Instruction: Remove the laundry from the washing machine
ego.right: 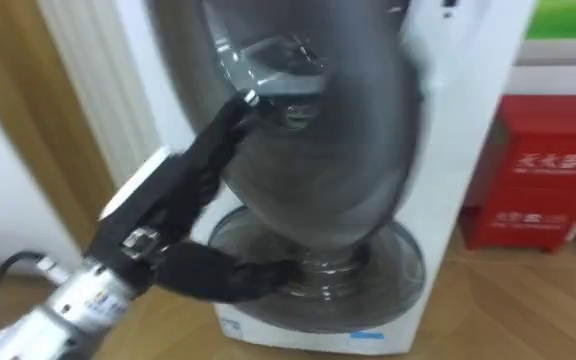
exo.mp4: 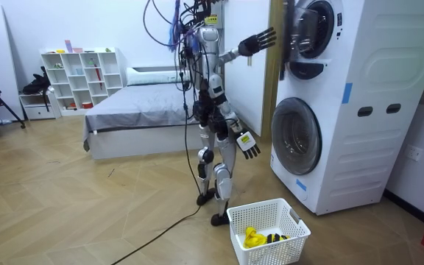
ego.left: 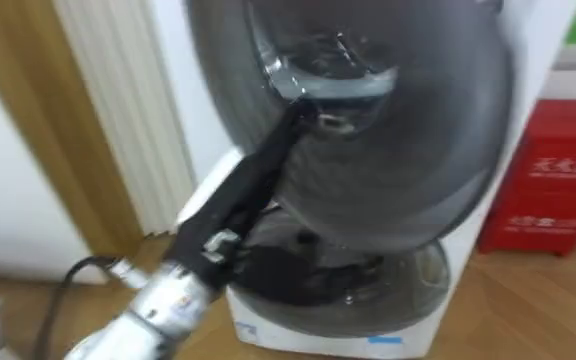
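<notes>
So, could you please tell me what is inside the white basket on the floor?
A yellow cloth and a small dark item lie in the white basket; its near wall hides the rest of the bottom.

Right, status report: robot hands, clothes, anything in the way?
Left robot hand open on round grey washer door. Right robot hand open, hanging. Yellow cloth in white plastic basket. Door hides the inside.

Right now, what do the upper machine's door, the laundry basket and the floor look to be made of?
The upper machine's door is probably a grey, glossy plastic ring around a clear glass bowl, which shows bright reflections. The laundry basket looks like white plastic, going by its moulded grid of holes. The floor is wood or wood-look laminate, with plank seams and a light sheen.
</notes>
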### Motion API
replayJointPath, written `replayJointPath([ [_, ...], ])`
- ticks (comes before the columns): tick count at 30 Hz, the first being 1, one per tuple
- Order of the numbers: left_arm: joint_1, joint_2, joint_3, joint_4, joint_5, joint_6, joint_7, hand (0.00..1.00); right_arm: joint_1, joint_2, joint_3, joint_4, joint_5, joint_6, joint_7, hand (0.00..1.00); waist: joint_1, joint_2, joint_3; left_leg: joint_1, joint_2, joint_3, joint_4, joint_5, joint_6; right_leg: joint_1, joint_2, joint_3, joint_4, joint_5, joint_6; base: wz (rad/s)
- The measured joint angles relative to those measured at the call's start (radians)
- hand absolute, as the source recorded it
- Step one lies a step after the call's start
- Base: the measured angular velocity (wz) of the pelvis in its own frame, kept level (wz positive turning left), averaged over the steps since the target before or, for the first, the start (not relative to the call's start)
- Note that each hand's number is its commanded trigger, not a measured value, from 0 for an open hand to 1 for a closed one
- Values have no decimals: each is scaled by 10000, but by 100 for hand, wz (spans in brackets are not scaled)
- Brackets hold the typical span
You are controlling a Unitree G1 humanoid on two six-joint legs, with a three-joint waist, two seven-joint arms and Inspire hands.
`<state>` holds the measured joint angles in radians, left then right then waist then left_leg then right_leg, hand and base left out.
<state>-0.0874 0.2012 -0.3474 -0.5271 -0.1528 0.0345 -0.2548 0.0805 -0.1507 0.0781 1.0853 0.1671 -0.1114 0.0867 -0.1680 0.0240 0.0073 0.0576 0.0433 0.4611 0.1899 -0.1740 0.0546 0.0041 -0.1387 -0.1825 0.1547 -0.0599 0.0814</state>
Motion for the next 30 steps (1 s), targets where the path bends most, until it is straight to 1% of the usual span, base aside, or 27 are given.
replayJointPath([
  [1,-288,7,-466,54,-237,-118,-153,0,1,-19,173,2,302,0,-7,0,-74,-15,2,109,17,20,-62,-41,-63,23,47,102,-9,-18,-41,-36],
  [2,-435,22,-780,100,-450,-142,-324,0,-1,-12,203,0,542,0,-17,0,-221,-23,7,185,31,39,-121,-76,-118,37,89,170,-2,-40,-73,-32],
  [4,-567,16,-1147,274,-504,-146,-578,0,22,-6,206,2,639,15,-82,0,-271,-16,2,291,56,35,-185,-142,-221,34,179,206,-28,-77,-118,-31],
  [5,-716,65,-1284,472,-501,-129,-757,0,19,-4,201,1,632,19,-127,0,-290,-24,7,349,86,11,-208,-189,-289,33,241,196,-25,-105,-158,-30],
  [6,-750,62,-1287,644,-486,-121,-851,0,5,-4,188,-1,612,19,-151,0,-448,-7,-3,353,150,12,-214,-233,-353,58,302,200,-38,-127,-182,-17],
  [7,-754,61,-1285,721,-478,-120,-856,0,-3,-4,184,-2,591,19,-179,0,-482,12,-14,357,152,12,-214,-254,-384,65,331,202,-43,-153,-195,-5],
  [9,-805,27,-1266,1112,-483,-96,-869,0,29,-2,177,1,585,42,-215,0,-616,7,18,477,216,19,-242,-327,-507,131,438,240,-19,-306,-232,-7],
  [10,-817,19,-1255,1253,-484,-96,-869,0,30,-2,177,2,584,44,-215,0,-612,9,27,524,236,18,-255,-347,-541,140,480,316,-12,-338,-250,-27],
  [11,-818,22,-1243,1634,-489,-106,-869,0,23,14,179,18,581,43,-207,0,-527,35,41,613,312,12,-261,-398,-624,151,585,427,-13,-367,-281,-36],
  [12,-805,21,-1239,2147,-484,-104,-859,0,27,28,180,17,575,45,-200,0,-502,37,41,656,363,9,-261,-418,-660,164,645,427,-17,-390,-316,-34],
  [13,-770,33,-1235,2410,-463,-100,-840,0,29,26,179,13,575,45,-186,0,-494,34,50,666,375,6,-261,-418,-663,161,663,426,-18,-409,-339,-21],
  [14,-692,56,-1226,2921,-254,-98,-796,0,43,20,170,17,583,48,-206,0,-466,13,74,671,392,-12,-260,-416,-667,150,685,431,-25,-451,-375,-17],
  [15,-489,136,-1198,3380,153,-110,-658,0,96,12,170,1,586,84,-219,0,-408,5,79,662,418,-11,-263,-412,-675,172,713,428,-34,-481,-398,-17],
  [16,-327,133,-1156,3609,346,-110,-551,0,116,12,171,-32,582,156,-227,0,-385,-10,88,667,431,-9,-262,-412,-676,161,731,423,-27,-491,-413,-24],
  [17,66,94,-1008,4200,727,-108,-330,0,173,14,166,-199,587,333,-234,0,-263,-40,106,703,463,-49,-259,-410,-678,148,777,403,-11,-506,-436,-26],
  [18,286,85,-911,4570,905,-148,-231,0,194,17,165,-262,585,398,-223,0,-197,-75,129,739,477,-125,-262,-409,-679,161,801,386,-13,-516,-453,-33],
  [20,1390,105,-359,6090,1740,-172,350,0,202,26,142,-365,599,480,-186,0,-171,-120,129,773,510,-659,-283,-399,-696,229,892,272,-22,-554,-519,-21],
  [21,1860,60,-15,7094,2009,-220,654,0,247,30,145,-384,693,498,-185,0,-45,-201,128,832,514,-728,-292,-397,-699,235,908,263,-26,-592,-556,-11],
  [22,2016,38,156,7664,2194,-199,810,0,268,37,142,-384,734,532,-191,0,54,-248,124,855,524,-777,-293,-397,-699,235,922,257,-26,-599,-564,-9],
  [24,2535,58,854,9621,2755,-183,1495,0,317,72,68,-397,1024,693,-153,0,299,-454,94,844,568,-953,-297,-399,-706,245,968,42,-30,-607,-578,3],
  [25,2631,71,1028,10115,2784,-220,1707,0,343,70,58,-380,1119,693,-148,0,396,-474,85,864,589,-982,-297,-408,-723,275,983,2,-32,-607,-578,13],
  [26,2753,26,1401,11176,2851,-296,2071,0,442,77,-64,-367,1300,701,-128,0,565,-473,55,896,643,-1080,-302,-460,-809,335,1019,-159,-37,-607,-578,7],
  [27,2820,-13,1656,11684,2880,-337,2271,0,522,86,-157,-366,1452,698,-111,0,629,-494,28,945,664,-1093,-319,-484,-847,356,1044,-160,-38,-607,-578,0],
  [28,3012,-77,2246,12481,2968,-381,2714,0,606,114,-249,-330,1799,692,-89,0,779,-525,6,1028,670,-1153,-335,-485,-850,424,1066,-158,-54,-607,-578,-6],
  [29,3241,-42,2705,13117,3131,-442,3077,0,671,117,-282,-329,1987,691,-53,0,917,-494,16,1112,672,-1293,-370,-485,-850,523,1079,-179,-75,-607,-578,-4],
  [30,3344,-23,2937,13455,3111,-511,3253,0,690,123,-343,-314,2099,690,-14,0,941,-496,-5,1125,674,-1406,-396,-485,-850,566,1086,-225,-77,-607,-578,6],
])
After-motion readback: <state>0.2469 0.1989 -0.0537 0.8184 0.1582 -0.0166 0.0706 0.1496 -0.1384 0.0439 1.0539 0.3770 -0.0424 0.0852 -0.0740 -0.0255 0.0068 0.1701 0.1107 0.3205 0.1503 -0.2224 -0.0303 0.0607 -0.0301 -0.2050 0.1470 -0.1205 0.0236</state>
